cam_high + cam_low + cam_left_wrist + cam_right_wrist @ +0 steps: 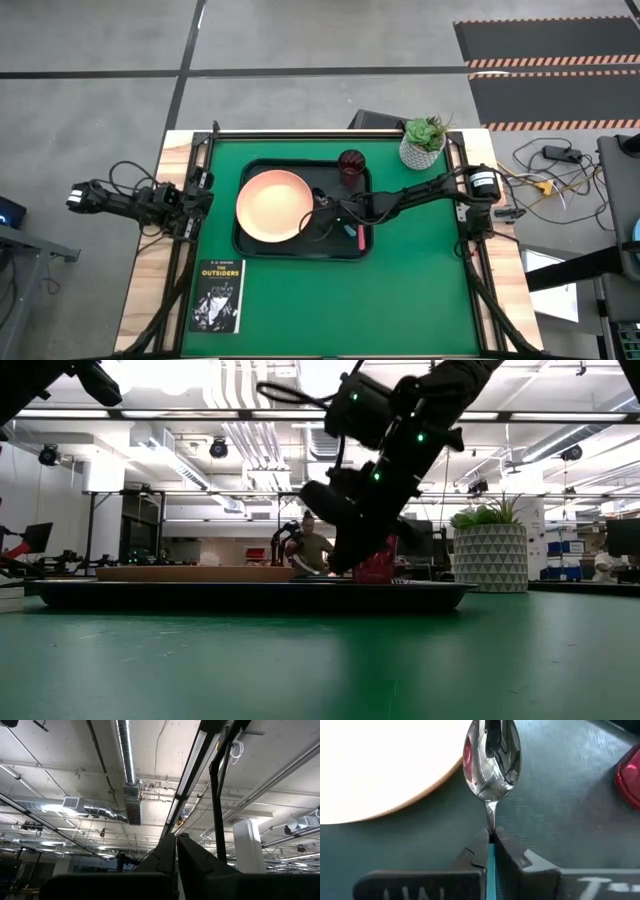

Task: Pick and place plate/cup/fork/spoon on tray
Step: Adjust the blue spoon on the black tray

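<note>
The dark tray [250, 245] lies mid-table. The salmon-pink plate [272, 205] lies flat on its left half, and the dark red cup [351, 163] stands at its far right corner. The fork's pink handle [360, 237] lies on the tray's near right part. My right gripper [323, 205] reaches in from the right, low over the tray beside the plate, and is shut on the spoon [492, 760]. The plate [380, 765] and the cup [630, 775] flank the spoon in the right wrist view. My left gripper [176, 852] is shut and empty, pointing up at the table's left edge. My right gripper pinches the spoon's thin neck [491, 822], just behind the silver bowl, between its two fingertips. The light blue handle [490, 870] runs back between the fingers, so they lie along the spoon. The bowl sticks out ahead over the tray floor; I cannot tell whether it touches.
A white pot with a green plant [423, 143] stands at the far right, behind the right arm. A black book [218, 295] lies at the near left. Green mat shows in front of the tray [350, 310].
</note>
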